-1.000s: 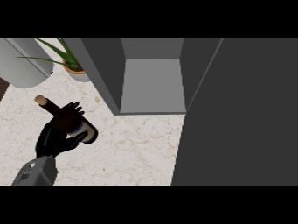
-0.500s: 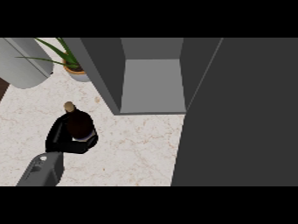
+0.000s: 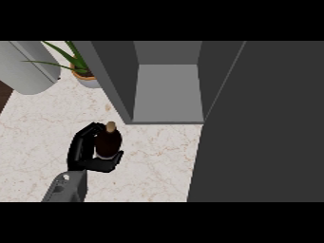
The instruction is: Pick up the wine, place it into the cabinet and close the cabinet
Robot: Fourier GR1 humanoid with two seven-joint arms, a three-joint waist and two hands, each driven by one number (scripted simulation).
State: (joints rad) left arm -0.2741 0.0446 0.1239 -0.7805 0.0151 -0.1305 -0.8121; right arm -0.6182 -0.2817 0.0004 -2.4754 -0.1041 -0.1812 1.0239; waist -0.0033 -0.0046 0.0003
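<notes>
At ten o'clock a grey cylinder (image 3: pixel 31 66) stands on the counter (image 3: pixel 31 133), and just right of it, near eleven, a potted plant (image 3: pixel 77 64) sits against the cabinet's left wall, both well clear of the working lane. Lower, at about eight o'clock, the left hand (image 3: pixel 87 154) comes in from the bottom edge with its fingers and thumb curled round the wine (image 3: pixel 108 140); the bottle is held upright, cork end up and its body largely hidden by the hand, probably so it can go in standing. It is just short of the shelf lip, a little left of the opening. At twelve the cabinet (image 3: pixel 166 90) shows its pale floor, open toward the hand, so the path is short, up and to the right. From one to five o'clock the dark door (image 3: pixel 270 123) stands swung out, leaving the mouth free; it looks placed to be pushed shut once the bottle is inside. The right hand does not show
</notes>
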